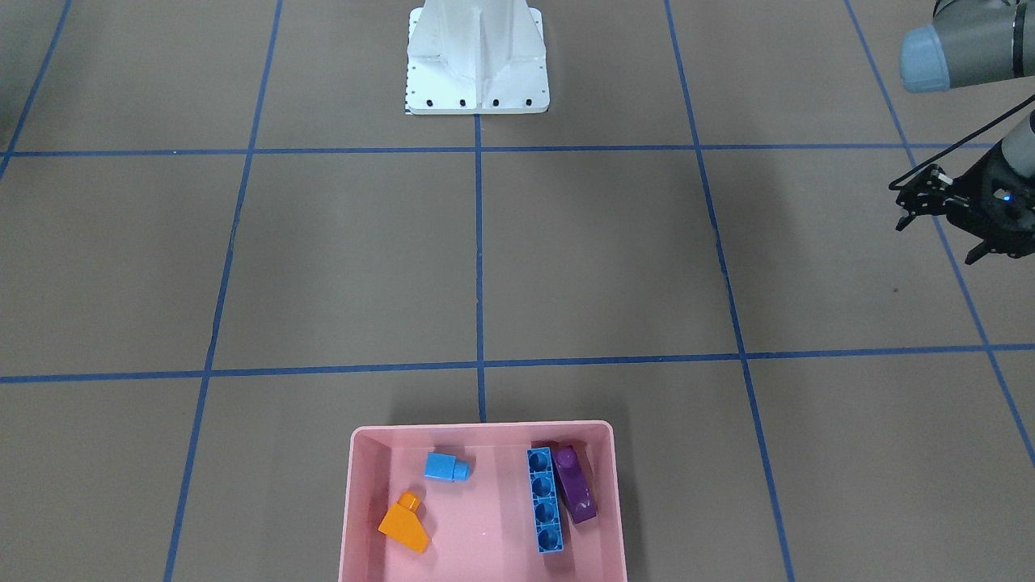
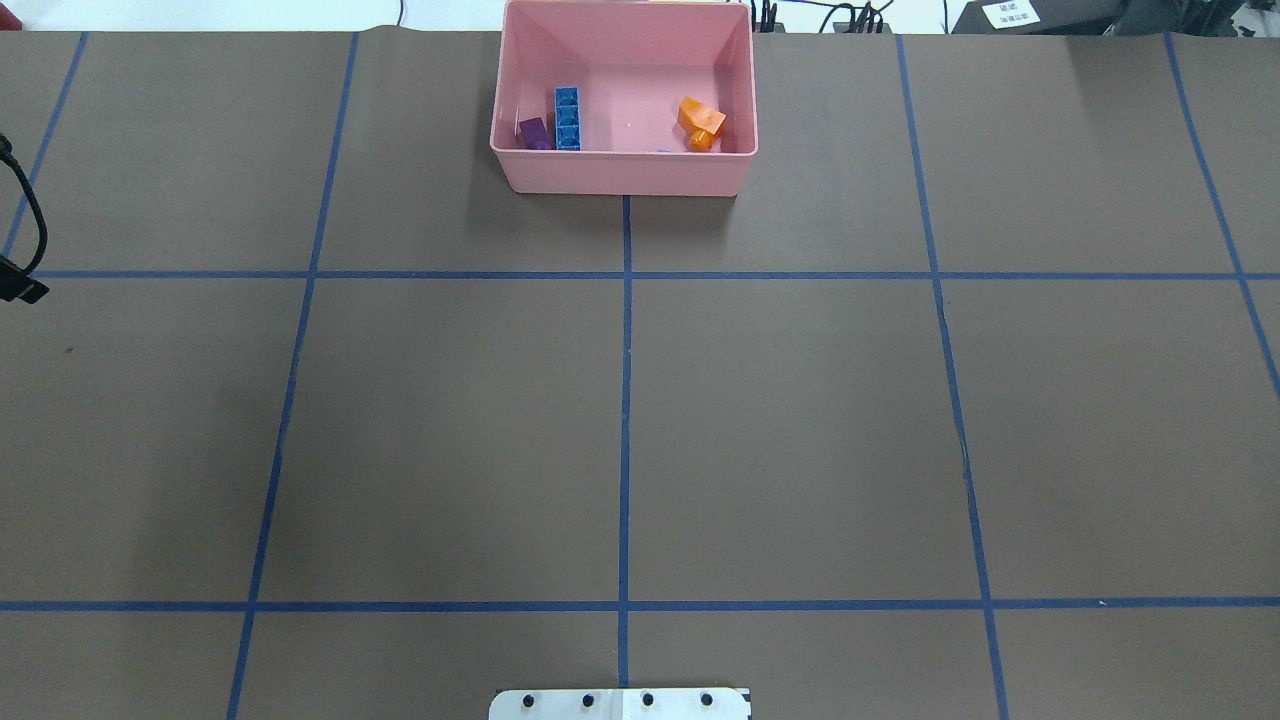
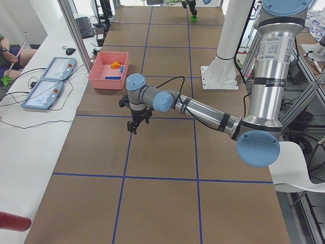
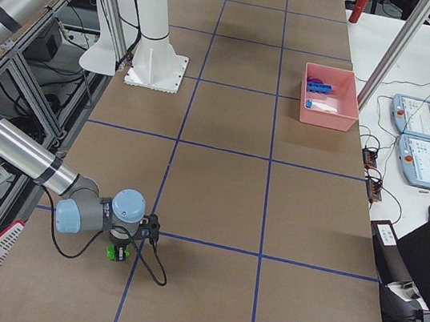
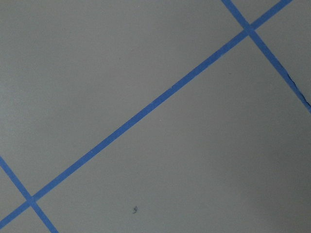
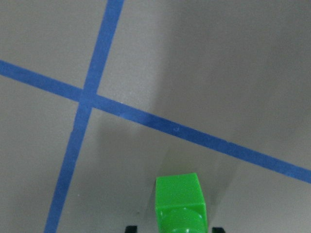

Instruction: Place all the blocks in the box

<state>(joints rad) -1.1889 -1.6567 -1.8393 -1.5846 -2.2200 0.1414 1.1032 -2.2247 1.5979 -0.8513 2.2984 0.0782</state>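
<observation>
Left fingers [image 1: 938, 238]: spread apart and empty, hanging over the left part of the worktop [image 2: 800, 400], well apart from the box. Judgement: this arm has no brick within reach and is parked out of the way.

Box [image 1: 485, 426]: pink, smooth plastic, rectangular with a raised rim. It sits at the middle of the worktop's edge opposite the robot. Four bricks lie in it, each of hard, glossy moulded plastic.
- Purple brick [image 1: 576, 485]: on its side at the left end, against the long one.
- Long blue brick [image 1: 546, 501]: four round hollows in a row, lying parallel to the short wall.
- Small blue cube [image 1: 443, 466]: tipped over, its stud pointing sideways.
- Orange sloped brick [image 1: 404, 525]: wedge-shaped, near the right end.

All four lie loosely, which suggests they were dropped in rather than arranged.

Green brick [image 6: 180, 196]: the only one outside the box. It is toward the worktop's right end, near the robot-side edge, beside a crossing of blue tape lines on the matte brown surface.

Right fingers [image 6: 173, 229]: their tips flank the green brick, but only the ends show. I cannot tell whether they clamp it.
</observation>
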